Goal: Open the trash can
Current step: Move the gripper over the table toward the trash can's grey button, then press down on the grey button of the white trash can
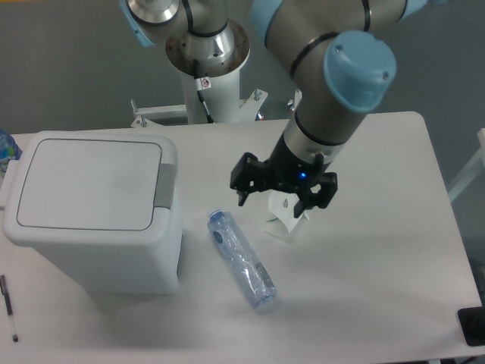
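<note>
The trash can (95,212) is a large white boxy bin at the left of the table, its flat lid down and its grey push tab (165,185) on the right edge of the lid. My gripper (279,199) hangs over the table's middle, to the right of the bin and well apart from it, above a piece of white paper. Its black fingers are spread, with nothing between them.
A clear plastic bottle (242,260) lies on the table just right of the bin. A crumpled white paper (285,221) sits under the gripper. A pen (8,306) lies at the front left edge. The robot's base (208,61) stands at the back.
</note>
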